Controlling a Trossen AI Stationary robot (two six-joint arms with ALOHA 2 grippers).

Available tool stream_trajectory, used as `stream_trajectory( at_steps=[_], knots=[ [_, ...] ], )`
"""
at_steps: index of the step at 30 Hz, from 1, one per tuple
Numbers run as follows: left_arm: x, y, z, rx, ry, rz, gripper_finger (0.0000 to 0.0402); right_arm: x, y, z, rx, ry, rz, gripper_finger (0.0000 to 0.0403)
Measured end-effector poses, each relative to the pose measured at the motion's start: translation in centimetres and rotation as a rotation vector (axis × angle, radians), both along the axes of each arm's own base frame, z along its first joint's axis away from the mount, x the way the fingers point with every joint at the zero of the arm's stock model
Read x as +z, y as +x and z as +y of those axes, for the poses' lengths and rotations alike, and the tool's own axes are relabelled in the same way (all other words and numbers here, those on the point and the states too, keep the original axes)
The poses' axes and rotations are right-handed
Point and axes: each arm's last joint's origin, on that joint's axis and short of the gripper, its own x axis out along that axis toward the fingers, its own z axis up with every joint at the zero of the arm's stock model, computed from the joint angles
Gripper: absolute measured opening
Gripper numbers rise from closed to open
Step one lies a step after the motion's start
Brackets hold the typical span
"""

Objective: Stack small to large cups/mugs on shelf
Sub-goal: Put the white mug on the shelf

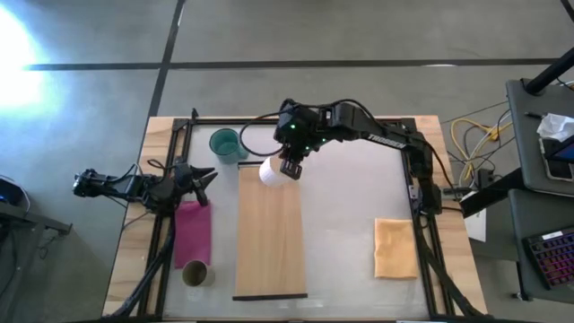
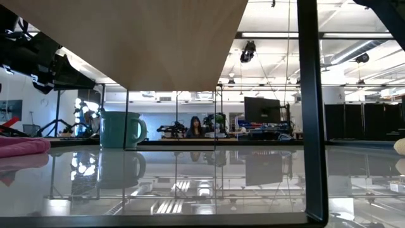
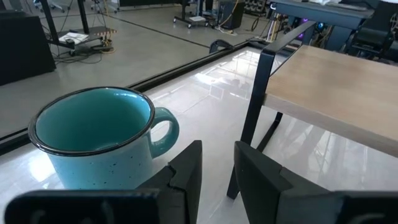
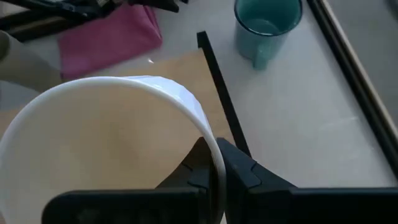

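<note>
My right gripper (image 1: 289,168) is shut on the white mug (image 1: 272,170), over the far end of the light-wood shelf (image 1: 269,235). In the right wrist view the white mug (image 4: 106,149) fills the lower left of the picture, open side toward the camera. The teal mug (image 1: 224,144) stands on its base on the table, off the shelf's far left corner. The small olive-brown cup (image 1: 195,272) stands near the table's near left corner. My left gripper (image 1: 203,179) is open, left of the shelf; its wrist view faces the teal mug (image 3: 93,137) without touching it. My right gripper pinches the white mug's rim (image 4: 210,144), one finger inside the mug and one outside. The fingers come from above, pointing down. The mug is over the shelf's far end; whether its base rests on the board I cannot tell.
A pink cloth (image 1: 193,229) lies left of the shelf, between my left gripper and the olive-brown cup. A tan cloth (image 1: 395,247) lies on the table's right side. The shelf stands raised on dark legs (image 2: 313,107). Bare table shows between the shelf and the tan cloth.
</note>
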Motion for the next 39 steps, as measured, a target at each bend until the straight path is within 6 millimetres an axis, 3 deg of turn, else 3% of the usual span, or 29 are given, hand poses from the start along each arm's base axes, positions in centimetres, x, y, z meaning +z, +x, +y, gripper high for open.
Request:
stream_trajectory(
  at_steps=[10,17,39],
  knots=[
    [0.0,0.0,0.0,0.000,0.000,0.001,0.0080,-0.9,1.2,0.3,0.078,0.058,-0.073,0.0009],
    [0.0,0.0,0.0,0.000,0.000,0.001,0.0080,-2.8,1.9,0.2,0.051,0.040,-0.037,0.0009],
    [0.0,0.0,0.0,0.001,0.000,0.000,0.0080,-5.9,2.6,0.2,0.067,0.036,0.007,0.0009]
  ],
)
